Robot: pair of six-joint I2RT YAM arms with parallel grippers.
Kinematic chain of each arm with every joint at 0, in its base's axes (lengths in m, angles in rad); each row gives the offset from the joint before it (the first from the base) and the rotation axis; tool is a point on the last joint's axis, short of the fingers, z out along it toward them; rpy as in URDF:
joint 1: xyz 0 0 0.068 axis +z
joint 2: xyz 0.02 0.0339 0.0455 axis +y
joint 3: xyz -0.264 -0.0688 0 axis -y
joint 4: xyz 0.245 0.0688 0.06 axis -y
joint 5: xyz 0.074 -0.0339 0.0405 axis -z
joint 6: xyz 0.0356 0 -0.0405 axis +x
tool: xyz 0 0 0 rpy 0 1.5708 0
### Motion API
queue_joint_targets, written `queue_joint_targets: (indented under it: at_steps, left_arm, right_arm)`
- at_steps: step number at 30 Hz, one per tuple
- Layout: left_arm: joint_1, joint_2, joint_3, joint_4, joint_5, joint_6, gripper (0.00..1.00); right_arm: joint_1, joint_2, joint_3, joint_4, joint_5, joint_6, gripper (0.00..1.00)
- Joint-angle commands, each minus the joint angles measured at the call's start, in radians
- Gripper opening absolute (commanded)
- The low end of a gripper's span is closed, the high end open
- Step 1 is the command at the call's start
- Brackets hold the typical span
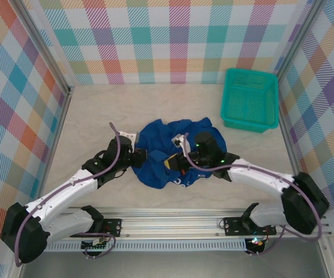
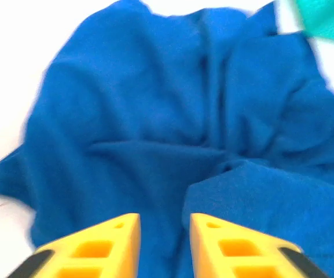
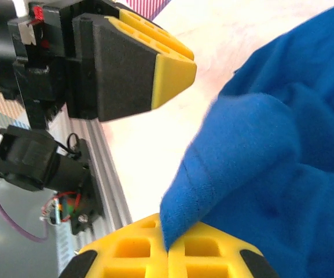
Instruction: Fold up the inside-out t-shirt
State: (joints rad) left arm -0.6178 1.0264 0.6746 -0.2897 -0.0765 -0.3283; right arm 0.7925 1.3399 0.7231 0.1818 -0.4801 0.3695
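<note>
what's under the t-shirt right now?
Pale table shows around the crumpled t-shirt; anything beneath the heap is hidden by cloth. The right gripper is shut on a fold at its edge.

The table in front of me is a pale, faintly marbled cream surface. Around the middle of the top view, the inside-out t-shirt lies on it, crumpled in a royal-blue heap. At the upper right, a teal mesh basket stands on the same surface, apart from the shirt.
</note>
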Motion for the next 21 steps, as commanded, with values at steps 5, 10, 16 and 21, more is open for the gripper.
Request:
queue_joint_targets:
  at_steps: [5, 10, 16, 21]
  left_arm:
    - [0.001, -0.104, -0.071, -0.064, 0.090, -0.073, 0.52]
    - [-0.004, -0.046, -0.104, 0.045, 0.259, -0.067, 0.59]
    - [-0.011, 0.028, -0.095, 0.137, 0.297, -0.034, 0.66]
    - [-0.011, 0.066, -0.078, 0.210, 0.242, -0.037, 0.70]
  right_arm:
    - [0.029, 0.168, 0.083, 0.248, 0.009, 0.233, 0.00]
    - [0.028, 0.174, 0.105, 0.204, 0.036, 0.229, 0.00]
    - [0.028, 0.148, 0.104, 0.167, 0.054, 0.217, 0.00]
    - [0.028, 0.127, 0.084, 0.164, 0.060, 0.213, 0.00]
